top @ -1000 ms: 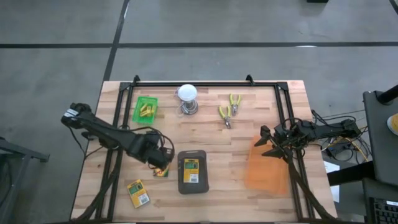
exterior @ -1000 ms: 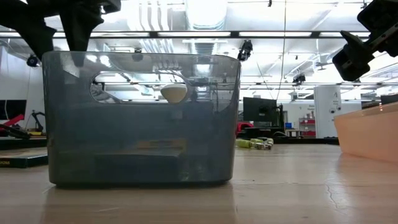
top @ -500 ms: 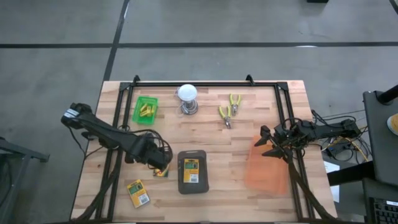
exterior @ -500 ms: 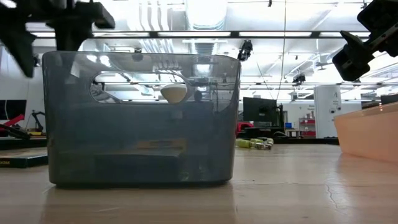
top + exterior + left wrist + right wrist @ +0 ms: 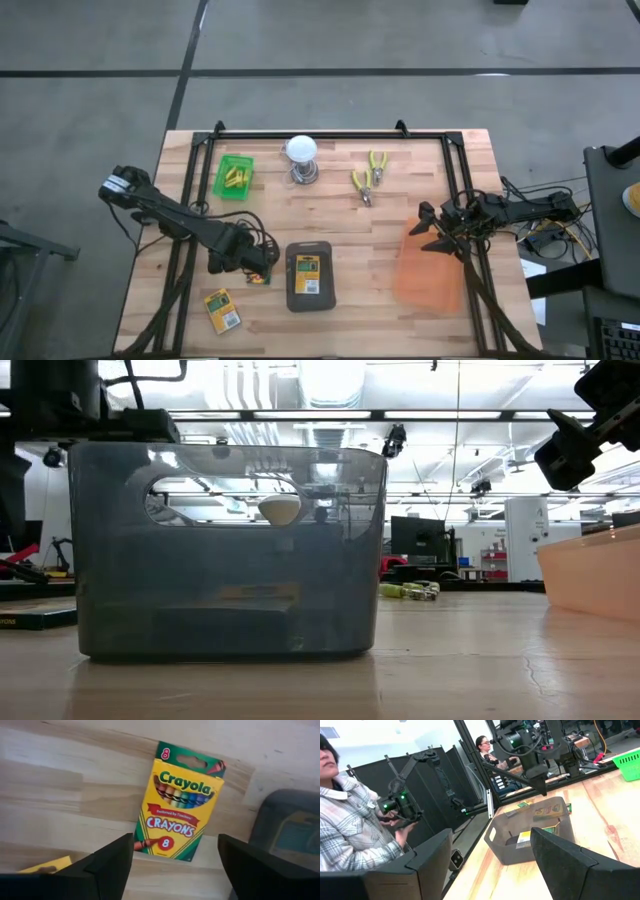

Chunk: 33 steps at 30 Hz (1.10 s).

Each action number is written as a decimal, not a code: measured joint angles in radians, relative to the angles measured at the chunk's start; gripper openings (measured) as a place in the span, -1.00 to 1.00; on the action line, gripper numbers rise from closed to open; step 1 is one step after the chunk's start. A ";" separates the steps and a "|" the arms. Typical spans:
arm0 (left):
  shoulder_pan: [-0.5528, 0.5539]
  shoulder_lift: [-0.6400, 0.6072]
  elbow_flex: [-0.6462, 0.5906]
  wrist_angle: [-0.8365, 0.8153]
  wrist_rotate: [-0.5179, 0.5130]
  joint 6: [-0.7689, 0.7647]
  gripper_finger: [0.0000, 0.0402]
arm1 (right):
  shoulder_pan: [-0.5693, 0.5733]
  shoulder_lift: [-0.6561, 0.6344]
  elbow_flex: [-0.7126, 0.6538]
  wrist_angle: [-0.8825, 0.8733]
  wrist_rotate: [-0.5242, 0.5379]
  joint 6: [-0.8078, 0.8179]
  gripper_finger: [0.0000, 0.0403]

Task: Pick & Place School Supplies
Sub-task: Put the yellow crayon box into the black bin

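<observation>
Left claw (image 5: 175,865) (open) over crayon box (image 5: 179,810)

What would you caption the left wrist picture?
Open left gripper above a crayon box lying flat on the table.

The left claw (image 5: 243,262) hangs low with fingers spread, and the right claw (image 5: 427,228) hovers, fingers wide apart.

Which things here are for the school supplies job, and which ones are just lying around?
For the job:
- middle crayon box, under the open left gripper
- corner crayon box
- binned crayon box, in the grey bin
- yellow sticks, in the green basket

Just lying about:
- white bulb
- yellow pliers
- orange bin (unsure), right gripper waiting over it
</observation>
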 joint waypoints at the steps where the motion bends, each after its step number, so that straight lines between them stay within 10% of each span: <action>1: 0.000 0.000 -0.008 0.008 0.000 0.000 0.48 | 0.000 0.000 0.000 0.000 0.000 0.000 0.32; 33: 0.031 0.054 -0.116 0.218 0.042 0.266 0.79 | 0.000 0.001 0.000 0.000 0.000 0.000 0.30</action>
